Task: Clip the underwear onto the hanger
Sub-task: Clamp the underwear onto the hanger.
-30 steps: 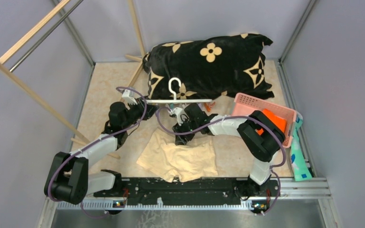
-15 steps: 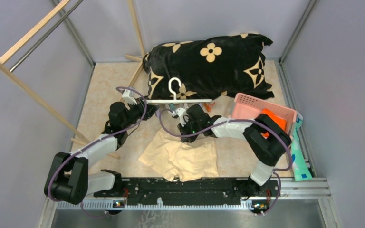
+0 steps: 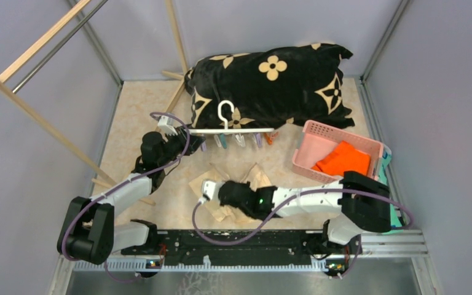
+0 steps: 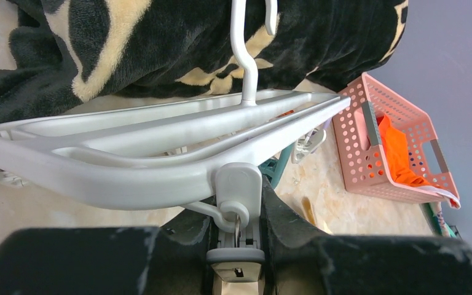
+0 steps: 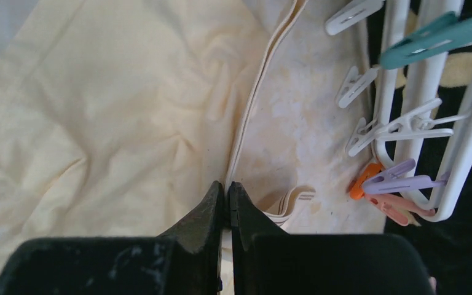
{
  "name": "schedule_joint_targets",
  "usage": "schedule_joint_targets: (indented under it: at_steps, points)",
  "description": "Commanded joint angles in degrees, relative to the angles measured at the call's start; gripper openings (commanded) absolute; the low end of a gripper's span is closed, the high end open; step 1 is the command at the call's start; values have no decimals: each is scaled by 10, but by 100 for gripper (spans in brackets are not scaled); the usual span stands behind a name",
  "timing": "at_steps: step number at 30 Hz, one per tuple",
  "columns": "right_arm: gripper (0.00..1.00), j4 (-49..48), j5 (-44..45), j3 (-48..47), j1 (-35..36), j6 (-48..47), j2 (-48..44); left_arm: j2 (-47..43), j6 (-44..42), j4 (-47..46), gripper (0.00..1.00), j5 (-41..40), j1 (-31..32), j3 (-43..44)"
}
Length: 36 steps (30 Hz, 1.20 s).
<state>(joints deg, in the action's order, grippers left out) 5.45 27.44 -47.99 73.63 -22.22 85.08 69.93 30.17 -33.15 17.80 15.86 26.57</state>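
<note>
Underwear (image 5: 98, 123) edge, seemingly pinched in right claw (image 5: 227, 193)

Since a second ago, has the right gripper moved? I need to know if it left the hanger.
Yes. The right gripper has drawn back from the hanger toward the black base rail, and now pinches the edge of the underwear.

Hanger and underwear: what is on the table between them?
Nothing. In the top view, only bare beige table shows between the hanger with its dangling clips and the crumpled underwear.
</note>
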Motion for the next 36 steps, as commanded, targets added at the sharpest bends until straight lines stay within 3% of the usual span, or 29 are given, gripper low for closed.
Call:
schedule_joint_targets:
  at_steps: [1, 5, 10, 16, 22, 27, 36]
  points:
    - [8, 30, 130, 19, 73, -7, 30, -9, -10, 12, 0, -16, -4, 18]
    - [36, 32, 86, 33, 104, 56, 5, -9, -9, 11, 0, -13, -4, 17]
    - [59, -15, 41, 58, 98, 91, -98, -13, -10, 14, 0, -14, -4, 18]
    - [61, -16, -94, 44, 1, 98, -162, -14, -8, 15, 0, -9, -4, 19]
    - [61, 3, -234, -2, -57, 69, -103, -15, -7, 19, 0, -10, -4, 21]
    - [61, 5, -247, -42, -59, 67, -26, -15, -8, 25, 0, -7, -4, 23]
    - [61, -38, -166, -51, -59, 56, 44, -15, -9, 26, 0, -4, -5, 24]
